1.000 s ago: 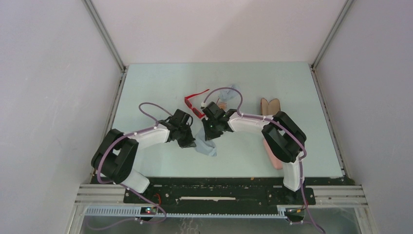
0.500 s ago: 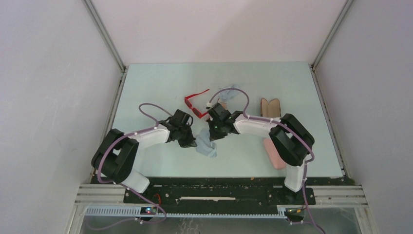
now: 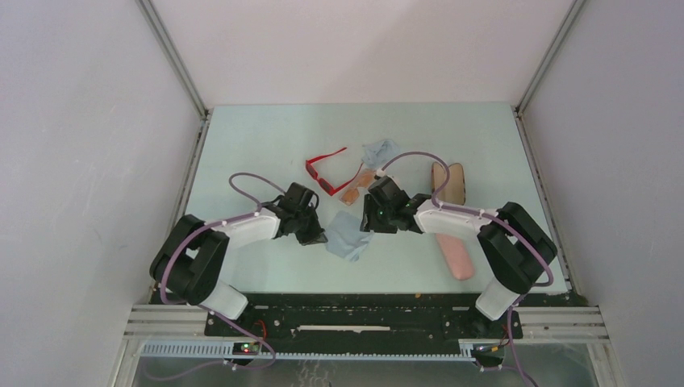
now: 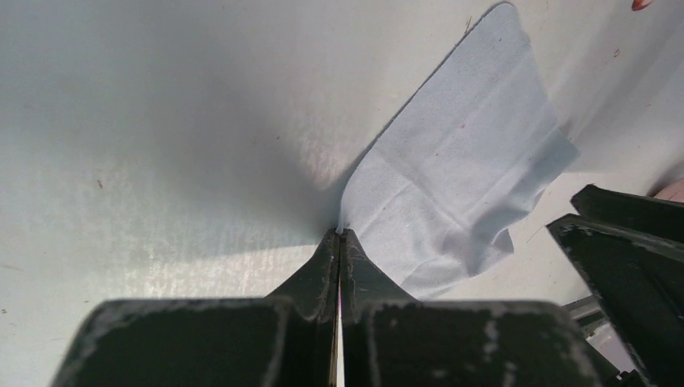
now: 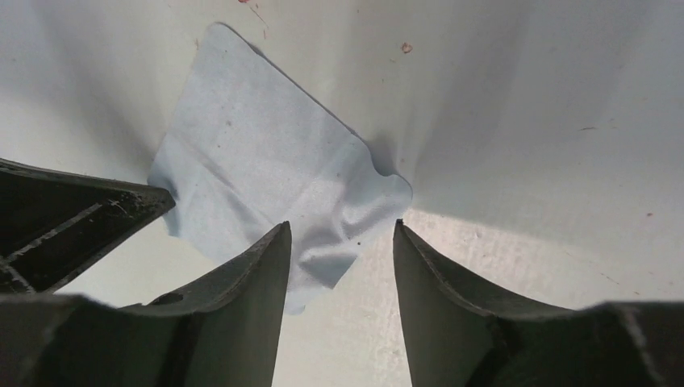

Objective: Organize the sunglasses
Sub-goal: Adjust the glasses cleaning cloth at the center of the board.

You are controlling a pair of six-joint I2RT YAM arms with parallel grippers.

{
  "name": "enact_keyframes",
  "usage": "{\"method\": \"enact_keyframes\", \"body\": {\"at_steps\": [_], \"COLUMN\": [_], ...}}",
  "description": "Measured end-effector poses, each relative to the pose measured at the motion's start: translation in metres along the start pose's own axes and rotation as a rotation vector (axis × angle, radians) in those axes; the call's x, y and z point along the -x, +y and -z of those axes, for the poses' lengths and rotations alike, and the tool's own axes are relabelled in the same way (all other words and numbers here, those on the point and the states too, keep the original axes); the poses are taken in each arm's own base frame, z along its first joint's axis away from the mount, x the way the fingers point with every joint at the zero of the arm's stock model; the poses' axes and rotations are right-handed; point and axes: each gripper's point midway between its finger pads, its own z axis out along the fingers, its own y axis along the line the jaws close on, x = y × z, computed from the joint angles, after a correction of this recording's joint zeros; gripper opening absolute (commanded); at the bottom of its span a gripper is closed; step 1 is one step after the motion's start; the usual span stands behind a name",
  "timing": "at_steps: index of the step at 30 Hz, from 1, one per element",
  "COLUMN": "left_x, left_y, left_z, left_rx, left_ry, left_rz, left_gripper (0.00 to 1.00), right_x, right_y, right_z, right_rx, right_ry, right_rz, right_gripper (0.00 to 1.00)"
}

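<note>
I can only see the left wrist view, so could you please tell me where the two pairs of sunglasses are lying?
Observer: Both lie on the table beyond the pale blue cloth; the red pair is left of the orange-lens pair.
Operator: Thank you. Is the right gripper open?
Observer: Yes, the right gripper has its jaws apart over a corner of the pale blue cloth, holding nothing.
Operator: And the cases?
Observer: A tan case and a pink case lie further right.
</note>
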Motion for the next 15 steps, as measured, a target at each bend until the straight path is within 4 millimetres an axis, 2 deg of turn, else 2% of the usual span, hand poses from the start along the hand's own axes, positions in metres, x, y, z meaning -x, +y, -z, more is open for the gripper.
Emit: {"method": "enact_keyframes", "body": {"at_steps": [4,9,15], "left_x": [-0.003,-0.005,0.001], "left_y": [0.003,0.010,0.013], "left_z": [0.002,0.006,0.006], "left_rx": [-0.001,0.017,0.029], "left_ry": [-0.005,-0.023,-0.040], "left_rz": [0.017,0.043,0.088], "left_gripper": [0.00,0.00,0.00], "right_x": [0.009,0.014,-0.024], "right_y": [0.001,0.008,0.023], "right_z": [0.011,0.027,0.029], "right_rx": [0.004,0.044,0.076], "right_ry": [-0.046,-0.093,-0.036], "right_rz": [-0.015,-0.022,0.046], "right_gripper": [0.56,0.47,0.41]}}
